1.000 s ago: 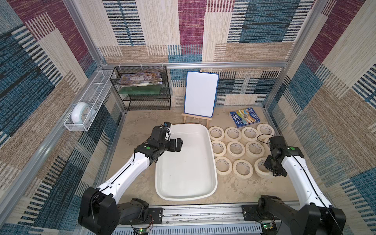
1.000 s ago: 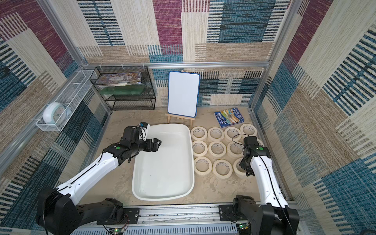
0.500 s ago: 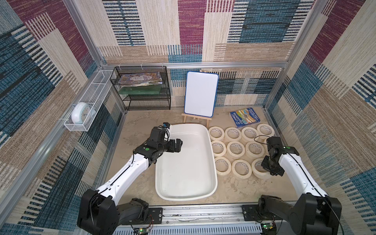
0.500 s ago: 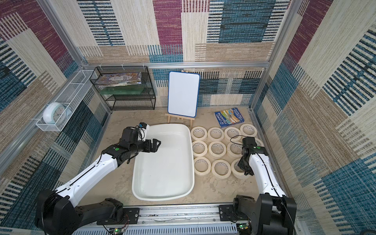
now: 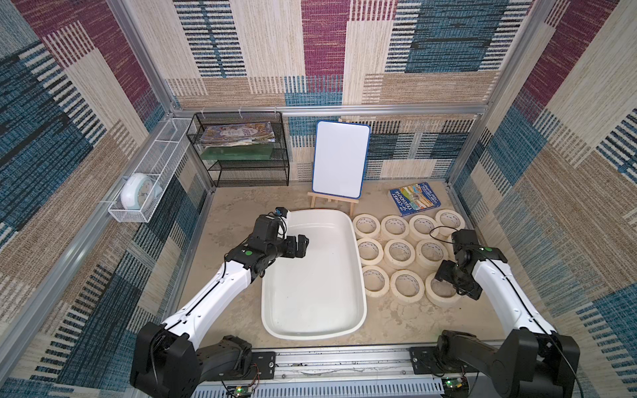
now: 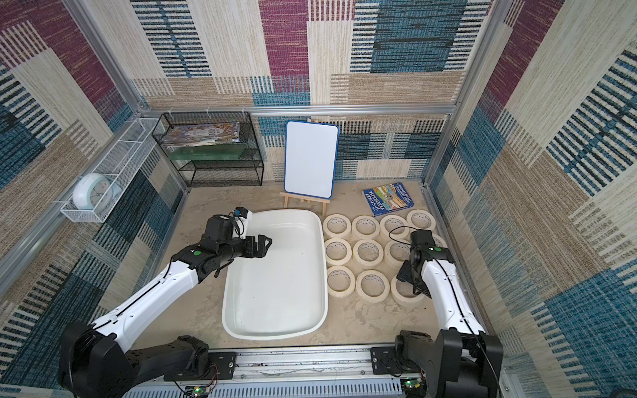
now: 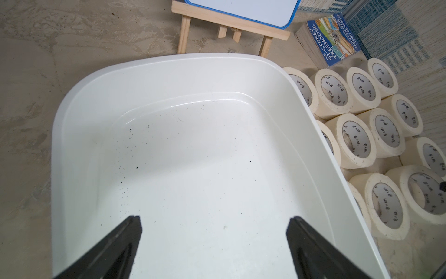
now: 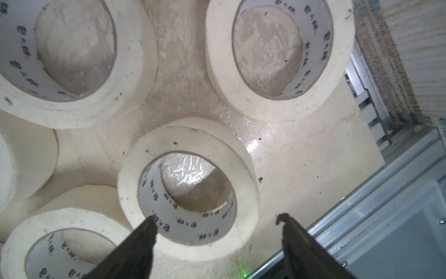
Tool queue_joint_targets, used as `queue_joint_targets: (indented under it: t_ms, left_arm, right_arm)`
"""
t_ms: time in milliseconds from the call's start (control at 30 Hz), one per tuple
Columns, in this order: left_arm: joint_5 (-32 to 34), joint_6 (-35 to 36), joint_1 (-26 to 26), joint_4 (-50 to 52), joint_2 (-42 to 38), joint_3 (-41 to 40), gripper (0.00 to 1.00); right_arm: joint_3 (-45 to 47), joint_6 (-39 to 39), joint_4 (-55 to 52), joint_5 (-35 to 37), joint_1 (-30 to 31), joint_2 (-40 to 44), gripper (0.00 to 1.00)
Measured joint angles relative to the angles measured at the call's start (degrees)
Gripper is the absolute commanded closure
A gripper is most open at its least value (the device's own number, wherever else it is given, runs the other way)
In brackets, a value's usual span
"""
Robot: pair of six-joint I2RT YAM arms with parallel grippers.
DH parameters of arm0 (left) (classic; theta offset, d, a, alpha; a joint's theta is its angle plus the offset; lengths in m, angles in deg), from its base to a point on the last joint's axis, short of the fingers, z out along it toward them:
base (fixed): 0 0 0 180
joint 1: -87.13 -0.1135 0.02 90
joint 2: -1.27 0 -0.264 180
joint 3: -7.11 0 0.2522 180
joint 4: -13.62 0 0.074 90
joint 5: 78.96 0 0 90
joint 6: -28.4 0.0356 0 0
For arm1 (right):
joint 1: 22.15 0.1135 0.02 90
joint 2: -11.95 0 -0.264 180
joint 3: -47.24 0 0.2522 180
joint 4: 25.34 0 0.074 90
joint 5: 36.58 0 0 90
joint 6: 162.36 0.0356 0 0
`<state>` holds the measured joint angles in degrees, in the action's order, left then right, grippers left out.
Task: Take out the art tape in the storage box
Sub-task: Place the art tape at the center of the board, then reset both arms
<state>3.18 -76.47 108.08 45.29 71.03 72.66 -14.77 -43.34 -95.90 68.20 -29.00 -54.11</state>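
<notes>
The white storage box (image 5: 312,336) (image 6: 275,303) (image 7: 72,120) lies mid-table with no art tape inside it. Several cream art tape rolls (image 5: 407,300) (image 6: 339,291) (image 7: 336,135) lie flat in rows on the table right of the box. My right gripper (image 5: 456,282) (image 6: 412,284) (image 8: 217,221) is open above the nearest right roll (image 5: 439,298) (image 8: 243,169). One finger is over its core and the other is outside its wall. My left gripper (image 5: 302,246) (image 6: 264,246) (image 7: 213,223) hangs open over the box's far left part, holding nothing.
A whiteboard on a wooden easel (image 5: 340,160) stands behind the box, with a blue book (image 5: 415,199) to its right. A black mesh shelf (image 5: 241,151) sits at the back left. A white wire basket (image 5: 138,213) hangs on the left wall. The metal rail (image 5: 344,358) runs along the front.
My right gripper has opened and let go of the roll, which now lies on the table at the near right of the group. The left arm has barely moved.
</notes>
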Motion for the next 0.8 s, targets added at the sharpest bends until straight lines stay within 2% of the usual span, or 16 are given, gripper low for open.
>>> queue_joint_targets:
  t_ms: [133,300,567,667,800]
  left_arm:
    - [0.46,0.00,-0.04,0.61,-0.87,0.02,0.01]
    - [2.93,0.09,-0.17,2.19,-3.58,0.17,0.01]
    - [13.57,2.40,-1.81,3.10,-12.02,-2.51,0.01]
    - [16.39,3.50,-4.50,-0.04,-13.79,-6.10,0.01]
    - [21.09,5.73,-6.91,-2.34,-14.47,-6.86,0.01]
  right_arm:
    - [-3.76,-1.03,-0.66,-0.74,0.02,-0.22,0.01]
    - [-6.91,-4.55,5.14,-5.84,0.22,1.33,0.01]
    - [-4.94,-10.71,25.11,-12.50,0.72,-2.03,0.01]
    - [-0.26,-13.03,35.89,-12.50,1.57,-3.06,0.01]
    - [6.60,-14.97,49.13,-12.37,2.38,-6.23,0.01]
